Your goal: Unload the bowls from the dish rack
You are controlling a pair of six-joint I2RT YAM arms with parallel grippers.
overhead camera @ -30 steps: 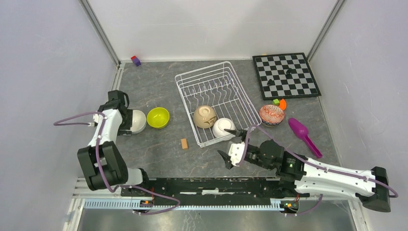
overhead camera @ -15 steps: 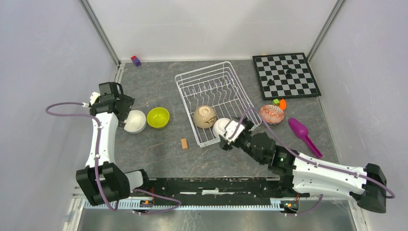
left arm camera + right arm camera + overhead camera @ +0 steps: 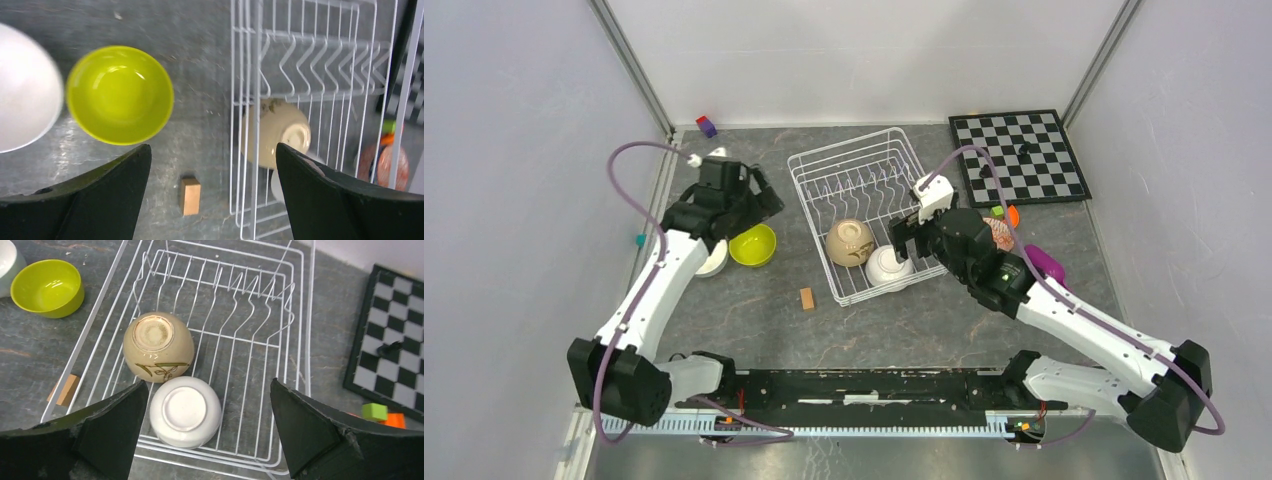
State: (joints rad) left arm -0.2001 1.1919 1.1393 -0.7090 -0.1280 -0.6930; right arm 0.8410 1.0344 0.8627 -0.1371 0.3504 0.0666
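The white wire dish rack [image 3: 819, 160] holds a tan bowl [image 3: 850, 242] and a white bowl [image 3: 889, 265], both upside down at its near end. They also show in the right wrist view, tan [image 3: 159, 346] and white [image 3: 185, 411]. A lime-yellow bowl [image 3: 752, 244] and a second white bowl [image 3: 711, 258] sit on the table left of the rack. The red-speckled bowl [image 3: 996, 232] is mostly hidden behind my right arm. No blue-and-white bowl shows. My left gripper [image 3: 762, 195] is open and empty above the lime-yellow bowl [image 3: 120, 94]. My right gripper [image 3: 906, 232] is open and empty above the white bowl in the rack.
A chessboard [image 3: 1019, 155] lies at the back right. Green and orange pieces [image 3: 1004, 213] and a purple spoon [image 3: 1054, 268] lie right of the rack. A small wooden block [image 3: 806, 298] lies by the rack's near left corner. A purple block [image 3: 707, 126] is at the back left.
My left gripper left the white bowl on the table and moved back and right toward the rack. My right gripper swung from in front of the rack to above its near end.
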